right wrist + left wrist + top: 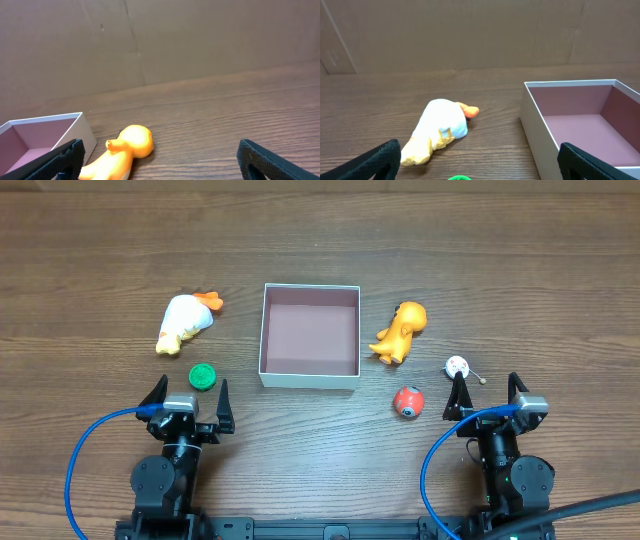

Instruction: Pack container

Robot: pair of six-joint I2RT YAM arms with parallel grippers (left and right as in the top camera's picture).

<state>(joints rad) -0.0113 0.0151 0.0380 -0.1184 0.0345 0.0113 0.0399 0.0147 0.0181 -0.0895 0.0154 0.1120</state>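
The container (266, 330) is a shallow square box with white walls and a pinkish-brown floor, empty, at the table's middle; it also shows in the left wrist view (535, 117) and the right wrist view (60, 125). A white and yellow duck toy (185, 323) (437, 129) lies to its left. A green round toy (203, 376) (459, 177) sits near the left gripper. An orange dinosaur toy (400, 330) (122, 150) lies to the box's right. A red ball (407, 402) and a small white toy (458, 366) lie further right. My left gripper (188, 394) (480, 170) and right gripper (487, 392) (160, 167) are open and empty near the front.
The wooden table (100, 250) stretches to all sides. A brown cardboard wall (470, 30) stands behind the table. Blue cables (75, 470) loop beside each arm base at the front edge.
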